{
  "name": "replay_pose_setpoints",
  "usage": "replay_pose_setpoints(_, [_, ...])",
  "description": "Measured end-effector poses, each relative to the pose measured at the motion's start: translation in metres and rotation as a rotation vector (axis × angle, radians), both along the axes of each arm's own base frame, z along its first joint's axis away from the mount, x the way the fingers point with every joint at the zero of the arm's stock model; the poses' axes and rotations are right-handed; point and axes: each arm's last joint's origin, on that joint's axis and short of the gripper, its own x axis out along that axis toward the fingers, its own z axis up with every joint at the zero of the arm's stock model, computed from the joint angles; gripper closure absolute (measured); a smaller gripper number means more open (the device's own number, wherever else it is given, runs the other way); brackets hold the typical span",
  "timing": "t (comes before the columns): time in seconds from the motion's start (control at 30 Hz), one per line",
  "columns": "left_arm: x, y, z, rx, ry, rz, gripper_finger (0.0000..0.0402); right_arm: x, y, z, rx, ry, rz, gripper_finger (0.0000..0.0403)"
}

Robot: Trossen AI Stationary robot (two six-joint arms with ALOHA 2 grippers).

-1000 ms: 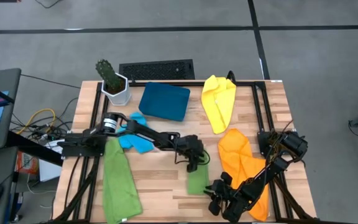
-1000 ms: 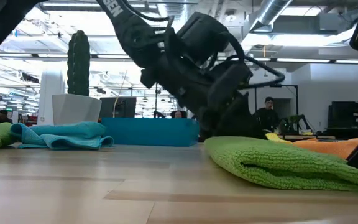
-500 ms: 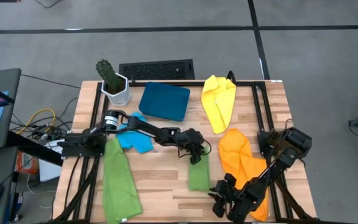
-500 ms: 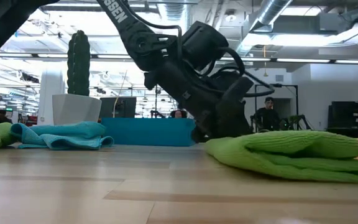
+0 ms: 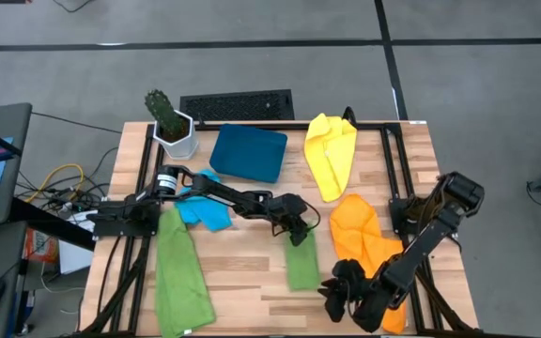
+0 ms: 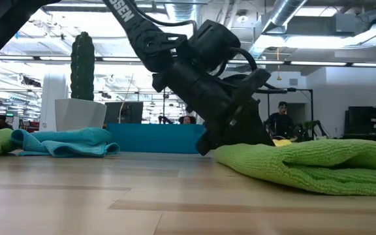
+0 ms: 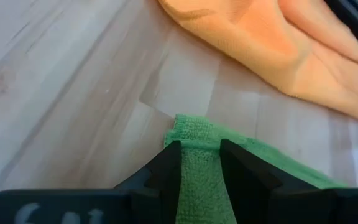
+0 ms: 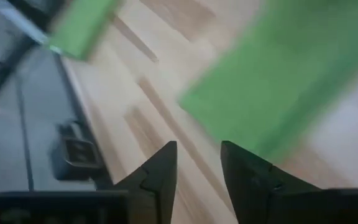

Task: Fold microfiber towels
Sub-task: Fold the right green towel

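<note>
High view: table [image 5: 242, 272] carries five towels, two green, one blue [image 5: 205, 214], yellow [image 5: 332, 155], orange [image 5: 360, 235]. Folded green towel [image 5: 301, 266] lies mid-table, now puffier than a second ago. Right gripper [image 5: 341, 299] has let go and backed off, jaws empty and apart. Left gripper [image 5: 299, 233] pinches its far edge [image 7: 199, 152]. One fold nearly done.

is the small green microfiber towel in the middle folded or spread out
Folded: the small green microfiber towel lies as a narrow strip, with stacked layers showing in the low view. The left gripper pinches one end.
</note>
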Motion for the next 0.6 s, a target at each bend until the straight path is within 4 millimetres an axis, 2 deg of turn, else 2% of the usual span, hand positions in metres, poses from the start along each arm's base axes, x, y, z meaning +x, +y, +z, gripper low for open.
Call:
replay_pose_setpoints(0.07, [0.001, 0.0, 0.001, 0.003, -0.004, 0.004, 0.0297, 0.007, 0.003, 0.001, -0.074, -0.062, 0.05, 0.0252])
replay_pose_setpoints(0.13, [0.001, 0.0, 0.001, 0.011, -0.002, 0.014, 0.0297, 0.014, 0.006, -0.008, -0.154, -0.075, 0.106, 0.0256])
replay_pose_setpoints(0.33, [0.0, 0.0, 0.0, 0.029, 0.01, 0.002, 0.0297, 0.026, 0.008, -0.066, -0.317, 0.006, 0.135, 0.028])
replay_pose_setpoints(0.43, [-0.001, 0.0, -0.001, 0.046, 0.027, -0.012, 0.0297, 0.029, 0.007, -0.091, -0.274, 0.026, 0.055, 0.0288])
replay_pose_setpoints(0.6, [-0.003, 0.002, -0.001, 0.046, 0.048, -0.013, 0.0297, 0.019, 0.017, -0.099, -0.193, 0.011, 0.007, 0.0292])
